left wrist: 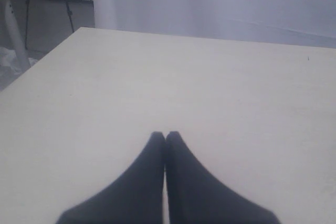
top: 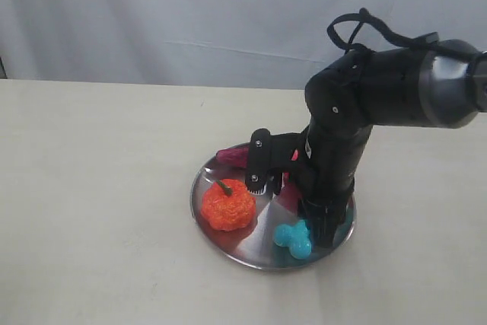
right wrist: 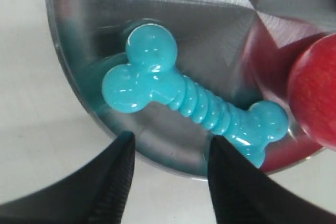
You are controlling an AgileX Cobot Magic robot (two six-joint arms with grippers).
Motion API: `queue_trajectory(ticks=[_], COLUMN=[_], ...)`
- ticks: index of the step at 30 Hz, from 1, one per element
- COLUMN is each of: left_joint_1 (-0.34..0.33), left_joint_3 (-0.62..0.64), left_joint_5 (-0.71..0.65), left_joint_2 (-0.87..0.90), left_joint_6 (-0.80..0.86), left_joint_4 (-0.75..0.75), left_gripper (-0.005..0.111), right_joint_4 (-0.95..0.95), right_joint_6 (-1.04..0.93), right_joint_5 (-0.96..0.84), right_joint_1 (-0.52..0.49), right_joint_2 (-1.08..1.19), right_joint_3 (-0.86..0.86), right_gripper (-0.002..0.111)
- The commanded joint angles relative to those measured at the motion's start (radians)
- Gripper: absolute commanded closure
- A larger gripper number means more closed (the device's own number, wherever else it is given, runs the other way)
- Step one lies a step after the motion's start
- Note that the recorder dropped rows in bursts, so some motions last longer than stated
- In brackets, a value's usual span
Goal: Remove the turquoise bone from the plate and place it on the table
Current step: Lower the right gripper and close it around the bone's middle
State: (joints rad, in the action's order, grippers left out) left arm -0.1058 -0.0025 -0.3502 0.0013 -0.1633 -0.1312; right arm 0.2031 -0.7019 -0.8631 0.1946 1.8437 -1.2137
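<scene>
The turquoise bone (right wrist: 189,98) lies flat on the steel plate (right wrist: 79,30) near its rim, next to a red apple (right wrist: 315,98). My right gripper (right wrist: 170,142) hovers open just above the plate's edge, with nothing between its fingers; one fingertip (right wrist: 220,148) is close to the bone's shaft. From the exterior view the bone (top: 293,238) sits at the plate's (top: 228,245) front right, partly hidden behind the right gripper (top: 319,226). My left gripper (left wrist: 165,136) is shut and empty above bare table (left wrist: 157,77).
An orange toy pumpkin (top: 227,205) sits on the plate's left half. A magenta object (top: 232,156) rests at the plate's back rim. The apple is mostly hidden behind the right arm (top: 342,135). Cream tabletop (top: 91,188) spreads around the plate.
</scene>
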Motion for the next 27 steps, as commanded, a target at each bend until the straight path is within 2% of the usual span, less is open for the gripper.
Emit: queue_trajectory(ticks=[1,11,16,27], left_joint_1=[0.005,0.005,0.005,0.005], left_joint_3=[0.003,0.003,0.003,0.003], left_joint_5=[0.004,0.004,0.004,0.004], left_joint_2=[-0.001,-0.001,-0.001,-0.001], left_joint_6=[-0.002,-0.002,-0.002,-0.002], left_joint_4=[-0.001,-0.001,-0.001,-0.001], left_gripper=[0.107,0.107,0.107,0.107], right_joint_4=[0.024,0.080,0.166,0.166], right_joint_6=[-0.002,-0.002,0.000,-0.005], right_joint_5=[0.001,0.052,0.051,0.132], right_joint_1=[0.000,0.000,0.000,0.000], right_joint_2=[0.037,0.110,0.138,0.152], right_joint_3=[-0.007,-0.007,-0.007,-0.007], right_gripper=[0.064,0.064,0.064,0.064])
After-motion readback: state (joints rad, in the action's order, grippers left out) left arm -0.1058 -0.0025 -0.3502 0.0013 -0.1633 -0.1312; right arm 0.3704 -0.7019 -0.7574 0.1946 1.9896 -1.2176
